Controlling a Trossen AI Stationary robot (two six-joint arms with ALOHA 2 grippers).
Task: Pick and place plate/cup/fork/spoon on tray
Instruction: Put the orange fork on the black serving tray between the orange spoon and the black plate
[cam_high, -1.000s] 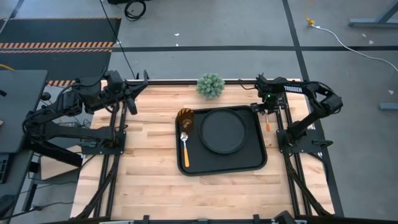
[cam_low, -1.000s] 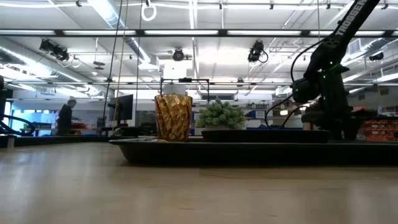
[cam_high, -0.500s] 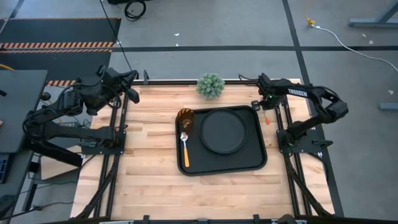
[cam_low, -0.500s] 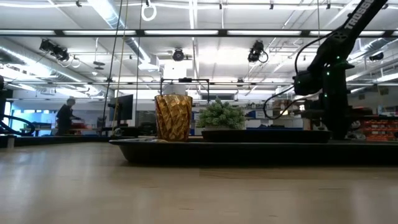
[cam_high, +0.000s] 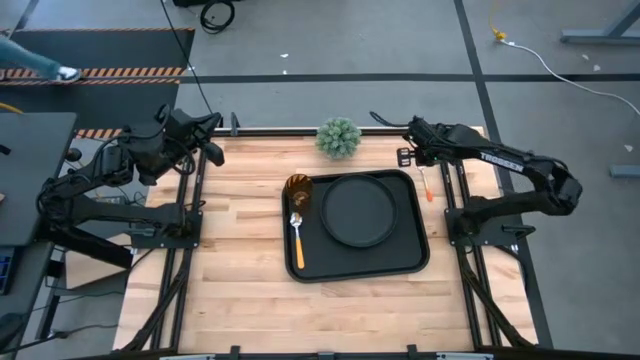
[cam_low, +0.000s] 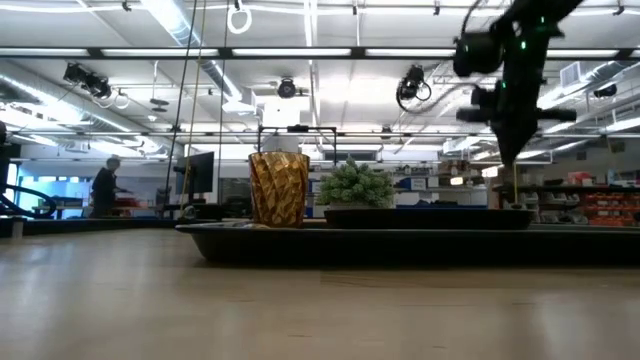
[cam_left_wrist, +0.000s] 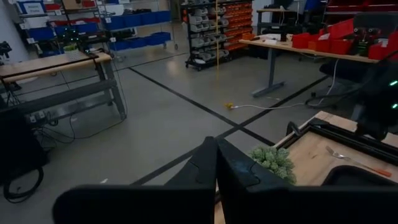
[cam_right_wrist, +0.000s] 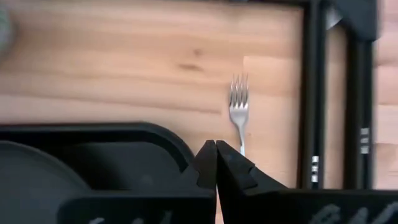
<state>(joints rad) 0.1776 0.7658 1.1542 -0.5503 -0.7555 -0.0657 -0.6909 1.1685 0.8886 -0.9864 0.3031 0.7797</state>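
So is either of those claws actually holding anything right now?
No. The right gripper is shut on nothing above the fork, which lies on the table. The left gripper is shut and holds nothing.

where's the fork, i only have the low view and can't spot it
Observer: The small fork with silver tines and an orange-red handle lies on the wooden table, just outside the right rim of the large black rectangular tray.
Operator: spoon on the tray?
Observer: Yes, the silver spoon with the yellowish-orange handle lies along the tray's left side, beside the round black plate.
Operator: right gripper open?
Observer: No, the right gripper is shut; the fork's tines show just past it.
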